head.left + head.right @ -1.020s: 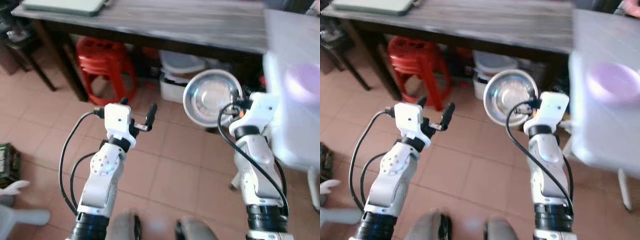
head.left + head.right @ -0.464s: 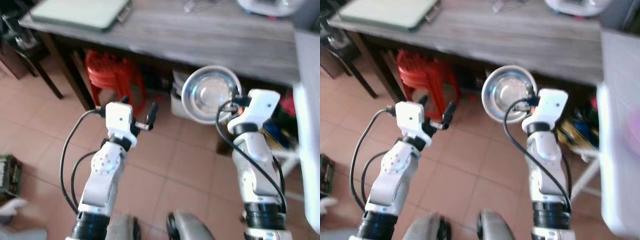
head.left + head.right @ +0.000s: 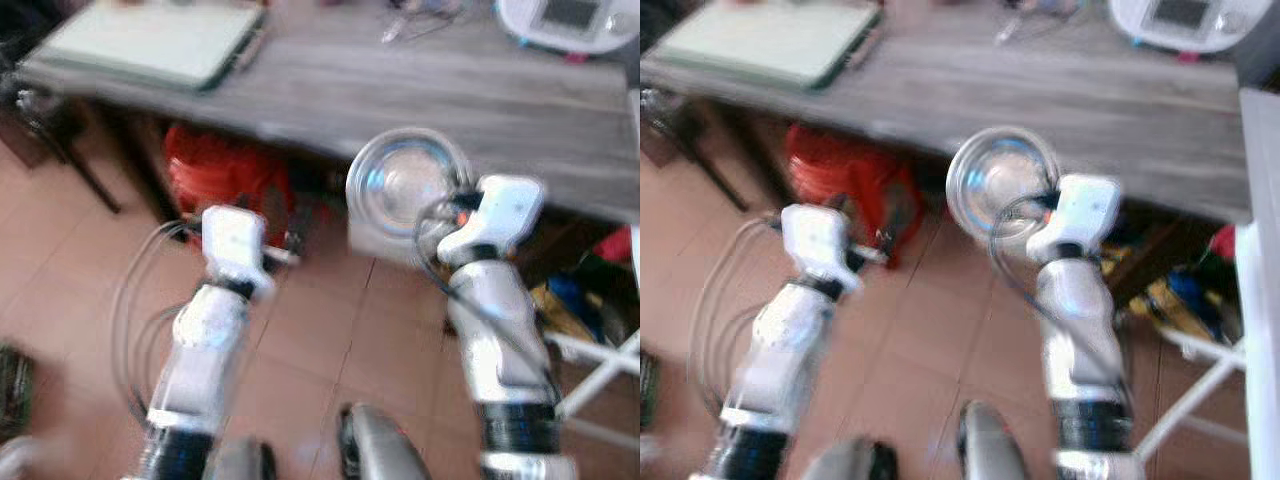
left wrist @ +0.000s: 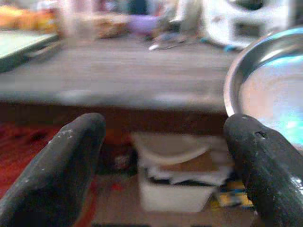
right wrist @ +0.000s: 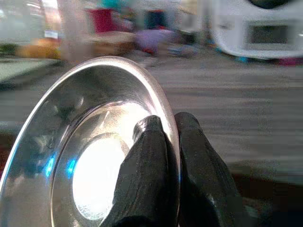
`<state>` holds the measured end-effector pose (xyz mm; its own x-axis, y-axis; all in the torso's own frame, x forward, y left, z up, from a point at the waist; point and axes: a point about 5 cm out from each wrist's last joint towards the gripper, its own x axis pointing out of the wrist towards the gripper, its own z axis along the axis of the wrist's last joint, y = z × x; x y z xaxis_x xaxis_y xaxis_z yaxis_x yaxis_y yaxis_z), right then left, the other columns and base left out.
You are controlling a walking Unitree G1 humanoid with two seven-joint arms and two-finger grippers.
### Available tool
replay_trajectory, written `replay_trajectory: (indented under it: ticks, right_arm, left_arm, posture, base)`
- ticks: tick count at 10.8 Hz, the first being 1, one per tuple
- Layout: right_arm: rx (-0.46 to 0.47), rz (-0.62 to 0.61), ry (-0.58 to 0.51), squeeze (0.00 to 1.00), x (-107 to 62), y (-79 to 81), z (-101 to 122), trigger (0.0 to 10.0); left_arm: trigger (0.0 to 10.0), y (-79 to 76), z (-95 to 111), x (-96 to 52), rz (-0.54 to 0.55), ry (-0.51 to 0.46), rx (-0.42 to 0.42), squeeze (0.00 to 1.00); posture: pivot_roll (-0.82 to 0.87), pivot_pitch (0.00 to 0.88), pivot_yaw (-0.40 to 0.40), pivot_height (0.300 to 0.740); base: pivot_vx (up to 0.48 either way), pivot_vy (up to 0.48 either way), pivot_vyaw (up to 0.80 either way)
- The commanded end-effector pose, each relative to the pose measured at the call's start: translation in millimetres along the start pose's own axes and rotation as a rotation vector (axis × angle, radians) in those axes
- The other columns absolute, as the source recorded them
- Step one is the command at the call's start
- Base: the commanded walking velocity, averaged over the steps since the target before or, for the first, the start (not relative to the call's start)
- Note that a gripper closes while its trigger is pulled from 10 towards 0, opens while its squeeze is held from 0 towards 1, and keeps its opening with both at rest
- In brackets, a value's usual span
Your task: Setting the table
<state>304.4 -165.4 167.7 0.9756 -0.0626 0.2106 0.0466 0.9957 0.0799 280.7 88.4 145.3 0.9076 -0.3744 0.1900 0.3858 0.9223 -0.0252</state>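
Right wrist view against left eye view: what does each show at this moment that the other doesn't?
Only the right wrist view shows the grip up close: two black fingers pinch the rim of the steel bowl, one inside, one outside.

Only the left eye view shows the left gripper, both silver arms, the red stool under the table, the pale green tray at the table's far left and the tiled floor.

Both show the steel bowl, the grey wooden table ahead and the white appliance on it.
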Motion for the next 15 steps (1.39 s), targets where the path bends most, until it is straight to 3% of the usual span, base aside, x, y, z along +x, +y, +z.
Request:
replay_trajectory:
  ticks: [1,7,10,12,15]
  right_arm:
    - [0.003,0.006,-0.018,0.00,1.1,4.0,4,10.0]
    - [0.013,0.002,-0.010,0.00,3.0,4.4,3,10.0]
    - [0.033,-0.007,0.009,0.00,2.1,4.1,-1,10.0]
    - [0.091,-0.054,0.071,0.00,-0.5,0.5,-9,10.0]
    - [0.190,-0.063,0.196,0.00,-24.2,-0.3,-24,10.0]
  left_arm:
    - [10.0,6.2,3,-2.6,0.014,-0.008,0.022,0.00]
    - [10.0,4.9,1,-1.4,0.009,-0.001,-0.001,0.00]
    - [10.0,10.6,2,-6.0,0.059,-0.001,0.007,0.00]
    - [10.0,14.8,4,-18.6,0.081,0.014,0.011,0.00]
    - [10.0,19.9,0,-40.4,0.077,0.067,0.029,0.00]
  posture:
    - [-0.05,0.181,0.000,0.740]
    - [-0.05,0.175,-0.003,0.740]
    - [-0.05,0.177,-0.001,0.740]
    - [-0.04,0.179,0.004,0.740]
    - [-0.03,0.187,0.014,0.740]
  base:
    - [0.480,0.000,-0.80]
    - [0.456,0.000,-0.13]
    - [0.107,0.119,-0.18]
    - [0.000,0.000,0.00]
    - [0.000,0.000,0.00]
